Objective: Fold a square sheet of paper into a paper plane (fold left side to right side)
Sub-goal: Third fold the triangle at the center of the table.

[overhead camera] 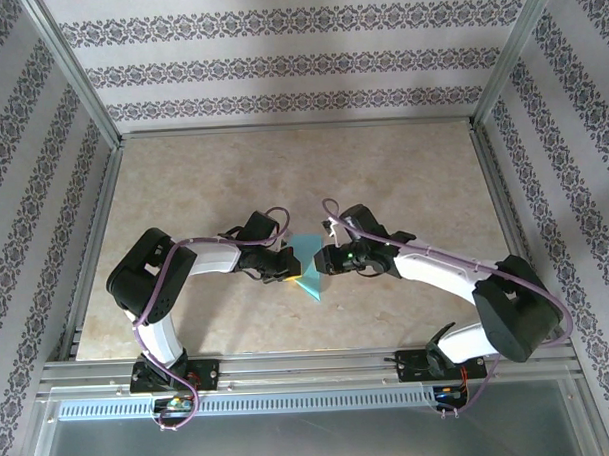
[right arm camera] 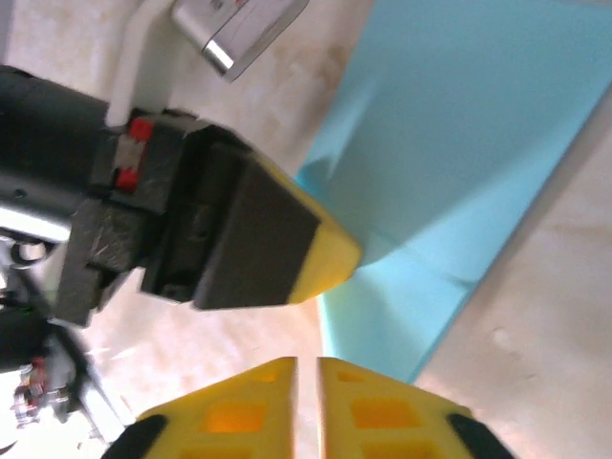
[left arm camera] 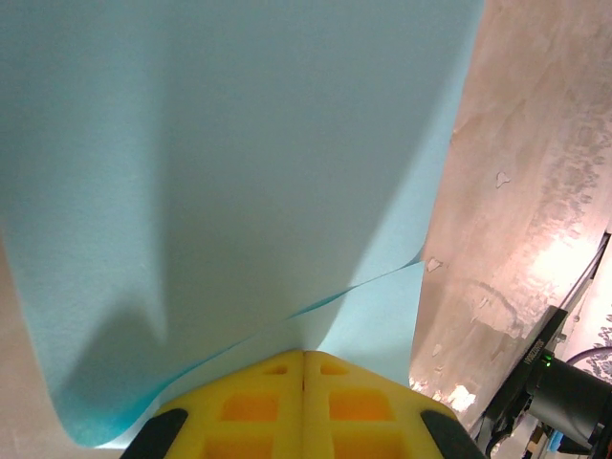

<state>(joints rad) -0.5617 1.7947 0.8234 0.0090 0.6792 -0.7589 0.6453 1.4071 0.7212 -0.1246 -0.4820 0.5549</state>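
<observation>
The square sheet of paper [overhead camera: 307, 258] is teal-blue and lies at the middle of the table between the two arms, one part bent over the other. In the left wrist view the paper [left arm camera: 239, 172] shows two layers running into my left gripper [left arm camera: 304, 352], which is shut on it. From above, the left gripper [overhead camera: 289, 269] pinches the sheet's left side. My right gripper [right arm camera: 307, 360] is parted by a narrow slit with bare table showing through, just beside the paper's [right arm camera: 459, 163] near edge. The left gripper's tip [right arm camera: 339, 256] sits on that paper. From above, the right gripper [overhead camera: 322, 259] is at the sheet's right side.
The beige table [overhead camera: 283, 179] is fenced by metal rails [overhead camera: 95, 245] on both sides and patterned walls behind. The right arm's dark body [left arm camera: 564, 392] shows at the lower right of the left wrist view. Both arms crowd the table's centre.
</observation>
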